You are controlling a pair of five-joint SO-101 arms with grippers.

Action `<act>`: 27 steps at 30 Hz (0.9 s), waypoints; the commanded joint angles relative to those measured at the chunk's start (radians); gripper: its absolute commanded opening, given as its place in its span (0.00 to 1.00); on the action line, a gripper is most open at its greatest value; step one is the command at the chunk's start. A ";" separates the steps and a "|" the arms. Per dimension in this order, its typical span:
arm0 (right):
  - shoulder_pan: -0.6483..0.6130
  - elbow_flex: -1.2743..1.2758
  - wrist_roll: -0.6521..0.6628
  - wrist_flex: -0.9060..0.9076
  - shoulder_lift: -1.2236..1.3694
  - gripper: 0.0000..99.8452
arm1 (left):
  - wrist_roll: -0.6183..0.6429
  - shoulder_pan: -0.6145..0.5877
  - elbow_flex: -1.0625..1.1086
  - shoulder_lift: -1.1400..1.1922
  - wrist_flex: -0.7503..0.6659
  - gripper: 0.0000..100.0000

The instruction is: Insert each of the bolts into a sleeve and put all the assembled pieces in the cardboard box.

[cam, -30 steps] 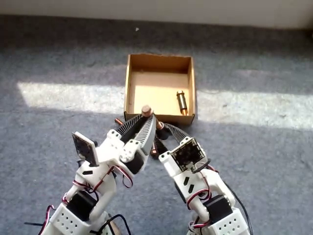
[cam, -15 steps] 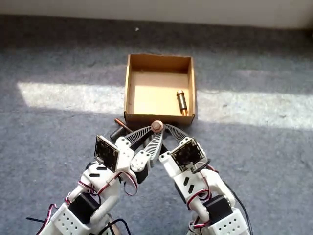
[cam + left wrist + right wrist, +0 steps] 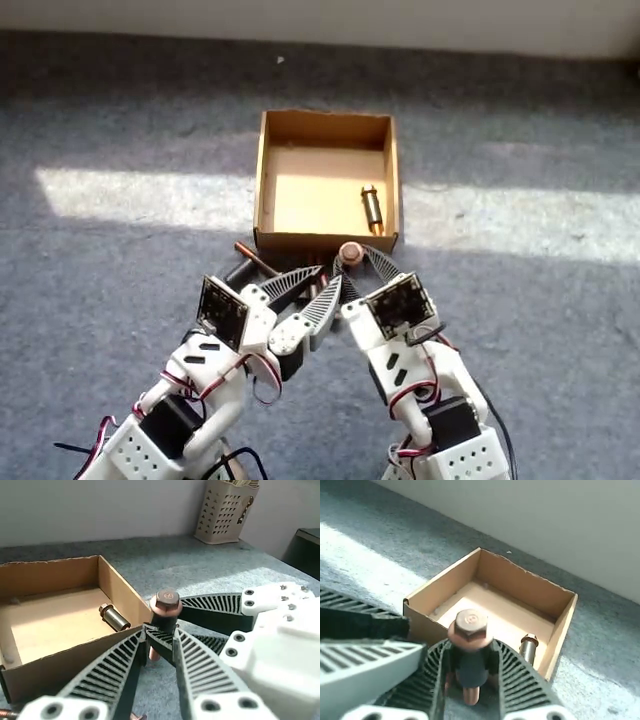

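Cardboard box sits open-topped on grey carpet, straight ahead of both my arms, so either one can get to it. My right gripper is clamped on an assembled bolt-and-sleeve piece. It holds the piece upright with the hex head on top, the dark sleeve between the fingers and the copper tip poking out below. The grip is on the sleeve, I'd guess so the bolt cannot slide out. The piece hangs just outside the box's near wall, not over the opening yet, so the step in hand looks like carrying it over the wall and dropping it in. My left gripper is open and holds nothing. Its fingers are spread just beside the right gripper's tips, well above the carpet. It is probably there because the two had to meet to do the insertion, and it is close enough to snag if the right arm swings sideways. One finished piece lies flat inside the box along the right wall, out of the way of the next drop. A loose bolt and a dark sleeve lie on the carpet just outside the box's near-left corner, close together but unjoined, so more assembly is left.
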 commanded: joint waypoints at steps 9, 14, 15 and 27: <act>0.117 0.105 -0.002 -0.062 -0.021 0.01 | -0.021 -0.134 -0.022 -0.001 0.012 0.01; 0.119 0.105 -0.002 -0.056 -0.021 0.01 | -0.021 -0.239 -0.013 -0.001 0.012 0.01; 0.119 0.105 -0.002 -0.056 -0.021 0.01 | -0.021 -0.260 -0.013 -0.001 0.012 0.01; 0.148 0.105 -0.002 -0.054 -0.021 0.01 | -0.091 -0.515 0.021 0.002 0.044 0.01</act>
